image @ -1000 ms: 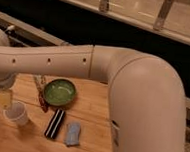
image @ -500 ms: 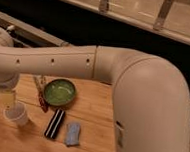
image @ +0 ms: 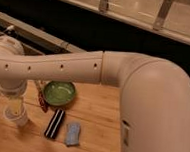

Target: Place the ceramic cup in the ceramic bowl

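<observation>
The white ceramic cup [image: 16, 116] stands on the wooden table at the left. My gripper [image: 16, 101] hangs directly over it at the end of the long white arm, well above the cup's rim. The green ceramic bowl [image: 60, 92] sits on the table to the right of the cup, a little farther back, and has nothing in it.
A black rectangular object [image: 54, 123] and a blue sponge-like object [image: 73, 134] lie in front of the bowl. A thin red item [image: 41, 101] lies between cup and bowl. The big white arm [image: 146, 105] fills the right side. A dark counter wall runs behind the wooden table [image: 97, 116].
The arm has shifted only slightly over the cup. The cup, the bowl and the other objects have not moved.
</observation>
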You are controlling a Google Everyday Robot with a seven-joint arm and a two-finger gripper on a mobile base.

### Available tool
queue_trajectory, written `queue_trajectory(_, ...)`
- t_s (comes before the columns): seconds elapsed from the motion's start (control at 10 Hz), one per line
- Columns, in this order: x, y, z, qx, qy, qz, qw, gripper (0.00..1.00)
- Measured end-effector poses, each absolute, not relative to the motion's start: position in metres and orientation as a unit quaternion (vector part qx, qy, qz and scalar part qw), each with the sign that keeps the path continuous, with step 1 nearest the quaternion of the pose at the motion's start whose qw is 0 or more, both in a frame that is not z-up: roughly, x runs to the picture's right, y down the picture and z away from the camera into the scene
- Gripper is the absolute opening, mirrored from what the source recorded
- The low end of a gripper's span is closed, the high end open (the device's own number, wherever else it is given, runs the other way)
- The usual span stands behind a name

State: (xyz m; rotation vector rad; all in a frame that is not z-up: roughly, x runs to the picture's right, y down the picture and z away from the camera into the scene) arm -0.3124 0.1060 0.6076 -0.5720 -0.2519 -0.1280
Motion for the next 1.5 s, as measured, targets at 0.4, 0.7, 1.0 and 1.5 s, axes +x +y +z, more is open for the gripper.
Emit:
queue_trajectory(0.4, -0.380, 0.096, 0.638, -0.291, -0.151, -0.097, 0.940, 0.80)
queue_trajectory(0.7, -0.426, 0.099, 0.668, -0.295, -0.190, -0.122, 0.928, 0.80)
queue_trajectory(1.0, -0.437, 0.106, 0.681, -0.296, -0.203, -0.126, 0.925, 0.80)
queue_trajectory(1.5, -0.427, 0.115, 0.690, -0.309, -0.201, -0.108, 0.923, 0.80)
